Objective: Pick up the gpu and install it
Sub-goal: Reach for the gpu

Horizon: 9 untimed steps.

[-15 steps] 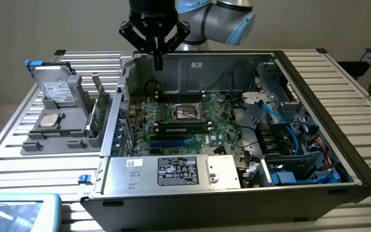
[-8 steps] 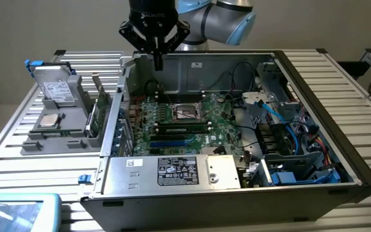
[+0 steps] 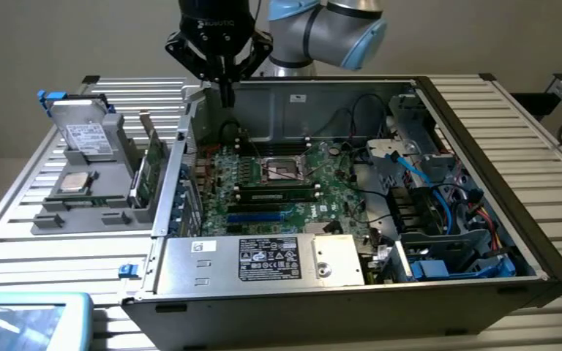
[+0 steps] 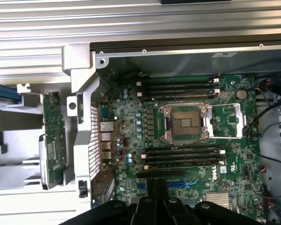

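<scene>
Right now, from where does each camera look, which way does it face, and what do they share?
Exterior view: off the arm, raised at the near side of the open dark metal computer case, looking down into it; shows the grey-and-blue robot arm and black gripper, shut, over the far wall.
Wrist view: on the wrist, looking straight down at the green motherboard; the gripper shows.
Shared: motherboard, gripper, and the gpu, a thin green rectangular card standing in the grey holder beside the case.

Closed hand (image 3: 226, 93) above edge of open computer case (image 3: 306, 110), gpu (image 3: 148, 175) apparently upright in grey rack (image 3: 78, 216) beside it
</scene>
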Motion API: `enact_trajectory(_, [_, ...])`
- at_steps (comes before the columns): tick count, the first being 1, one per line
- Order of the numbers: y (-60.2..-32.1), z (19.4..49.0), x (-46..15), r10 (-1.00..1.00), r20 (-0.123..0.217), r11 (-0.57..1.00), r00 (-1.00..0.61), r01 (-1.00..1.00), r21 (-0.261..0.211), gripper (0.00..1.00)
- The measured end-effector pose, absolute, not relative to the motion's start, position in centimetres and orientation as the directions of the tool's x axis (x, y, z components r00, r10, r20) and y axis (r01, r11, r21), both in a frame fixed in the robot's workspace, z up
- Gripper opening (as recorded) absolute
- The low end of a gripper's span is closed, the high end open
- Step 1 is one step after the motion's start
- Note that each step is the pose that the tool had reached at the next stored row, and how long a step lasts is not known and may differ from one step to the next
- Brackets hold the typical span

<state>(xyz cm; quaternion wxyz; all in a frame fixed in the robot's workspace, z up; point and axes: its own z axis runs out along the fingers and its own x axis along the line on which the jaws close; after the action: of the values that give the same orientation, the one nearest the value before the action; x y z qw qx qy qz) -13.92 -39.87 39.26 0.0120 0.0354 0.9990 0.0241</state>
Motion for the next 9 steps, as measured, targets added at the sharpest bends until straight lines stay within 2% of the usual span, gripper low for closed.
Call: enact_trajectory(9, [-39.8,39.1,-18.0,0.071,-0.022,0.996,-0.997,0.070,0.049,0.12])
